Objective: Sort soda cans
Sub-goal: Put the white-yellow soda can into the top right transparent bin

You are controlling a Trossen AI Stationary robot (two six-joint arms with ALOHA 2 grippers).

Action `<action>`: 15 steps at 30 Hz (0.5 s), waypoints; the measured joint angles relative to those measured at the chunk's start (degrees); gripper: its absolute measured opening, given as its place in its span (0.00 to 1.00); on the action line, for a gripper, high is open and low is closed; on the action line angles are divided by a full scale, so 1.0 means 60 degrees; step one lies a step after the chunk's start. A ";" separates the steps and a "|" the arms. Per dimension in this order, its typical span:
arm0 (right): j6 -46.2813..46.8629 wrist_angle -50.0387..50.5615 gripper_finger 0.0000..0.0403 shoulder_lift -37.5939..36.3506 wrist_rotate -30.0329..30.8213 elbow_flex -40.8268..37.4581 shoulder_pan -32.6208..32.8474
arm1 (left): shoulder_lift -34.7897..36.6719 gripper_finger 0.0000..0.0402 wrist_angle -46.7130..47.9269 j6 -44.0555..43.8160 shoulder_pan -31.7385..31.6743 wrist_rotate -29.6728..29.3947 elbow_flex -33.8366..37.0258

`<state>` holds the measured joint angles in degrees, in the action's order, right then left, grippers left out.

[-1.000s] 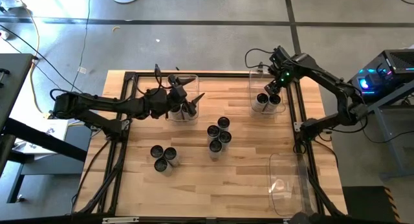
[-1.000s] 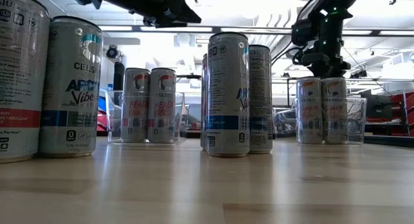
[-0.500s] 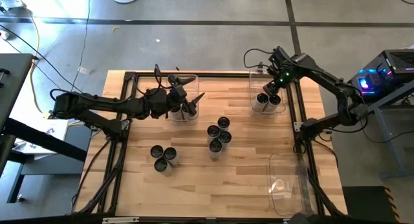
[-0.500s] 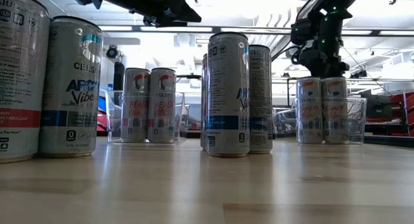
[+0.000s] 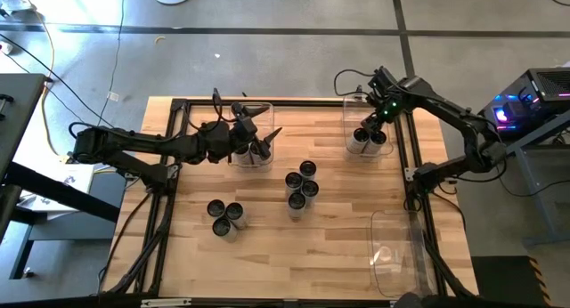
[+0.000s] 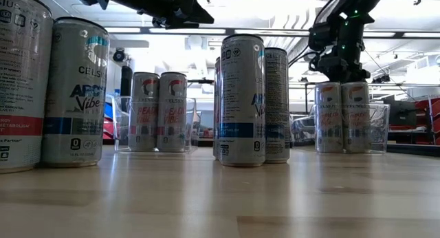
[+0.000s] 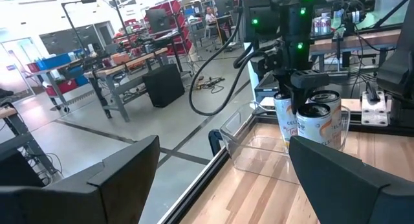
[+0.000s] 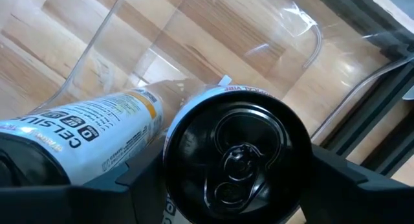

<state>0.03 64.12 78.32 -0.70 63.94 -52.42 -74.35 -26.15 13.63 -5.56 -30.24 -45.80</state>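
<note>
The soda cans stand upright in groups. Two are in the clear far-right bin (image 5: 349, 108), shown as a pair (image 5: 369, 141) (image 6: 342, 117) (image 7: 307, 117). Others stand in the far-left bin (image 5: 242, 153) (image 6: 158, 112), several are at the table's centre (image 5: 301, 189) (image 6: 251, 100), and three are near-left (image 5: 224, 215) (image 6: 75, 93). My right gripper (image 5: 372, 123) (image 6: 335, 69) hovers open just above the right bin's pair. Its fingers stand on either side of one can's dark top (image 8: 236, 156). My left gripper (image 5: 263, 134) (image 7: 223, 143) is held wide open above the far-left bin.
An empty clear bin (image 5: 392, 255) lies at the table's near-right edge. A dark metal frame (image 5: 414, 192) runs along the table's sides. Bare wood (image 5: 338, 237) lies between the centre cans and the near edge. Workbenches and cables fill the room beyond.
My right gripper has stayed in place above the pair of cans in the far-right bin. The cans have stayed where they stood.
</note>
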 joint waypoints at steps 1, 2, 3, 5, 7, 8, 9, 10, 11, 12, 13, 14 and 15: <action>-0.0005 0.0004 0.65 0.0001 -0.0033 0.0000 -0.0004 | 0.0000 0.85 0.0000 0.0000 0.0000 0.0000 0.0003; -0.0007 0.0004 0.65 0.0004 -0.0099 0.0000 -0.0004 | 0.0000 0.85 0.0004 -0.0003 0.0000 0.0000 0.0001; -0.0008 0.0001 0.65 0.0004 -0.0185 0.0000 -0.0010 | 0.0000 0.85 0.0004 -0.0004 0.0000 0.0000 0.0000; -0.0081 -0.0004 0.67 0.0007 -0.0242 0.0000 -0.0011 | 0.0000 0.85 0.0004 -0.0004 0.0000 0.0000 0.0000; -0.0181 0.0000 0.69 0.0011 -0.0274 -0.0004 -0.0007 | 0.0000 0.85 0.0005 -0.0004 0.0000 0.0001 0.0000; -0.0176 0.0000 0.70 0.0011 -0.0310 -0.0006 -0.0007 | 0.0000 0.85 0.0008 0.0000 0.0000 0.0000 0.0000; -0.0155 0.0004 0.70 0.0011 -0.0335 -0.0009 -0.0007 | 0.0000 0.85 0.0015 0.0000 0.0000 0.0002 0.0000; -0.0126 0.0008 0.71 0.0015 -0.0373 -0.0011 -0.0007 | 0.0000 0.85 0.0022 -0.0004 0.0000 0.0004 0.0000; -0.0076 0.0015 0.71 0.0019 -0.0412 -0.0015 -0.0007 | 0.0000 0.85 0.0029 -0.0004 0.0000 0.0000 0.0000; -0.0076 0.0029 0.71 0.0029 -0.0428 -0.0011 -0.0004 | 0.0000 0.85 0.0032 0.0000 0.0000 0.0004 0.0000; -0.0076 0.0066 0.71 0.0032 -0.0428 0.0016 -0.0004 | 0.0000 0.85 0.0033 -0.0002 0.0000 0.0004 0.0000; -0.0074 0.0108 0.71 0.0036 -0.0427 0.0082 -0.0004 | 0.0000 0.85 0.0032 -0.0002 0.0000 0.0004 0.0000; -0.0046 0.0130 0.71 0.0036 -0.0432 0.0167 -0.0004 | 0.0000 0.85 0.0033 0.0000 0.0000 0.0004 0.0000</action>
<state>-0.24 64.90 78.54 -3.29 64.95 -52.45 -74.35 -25.96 13.63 -5.56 -30.22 -45.80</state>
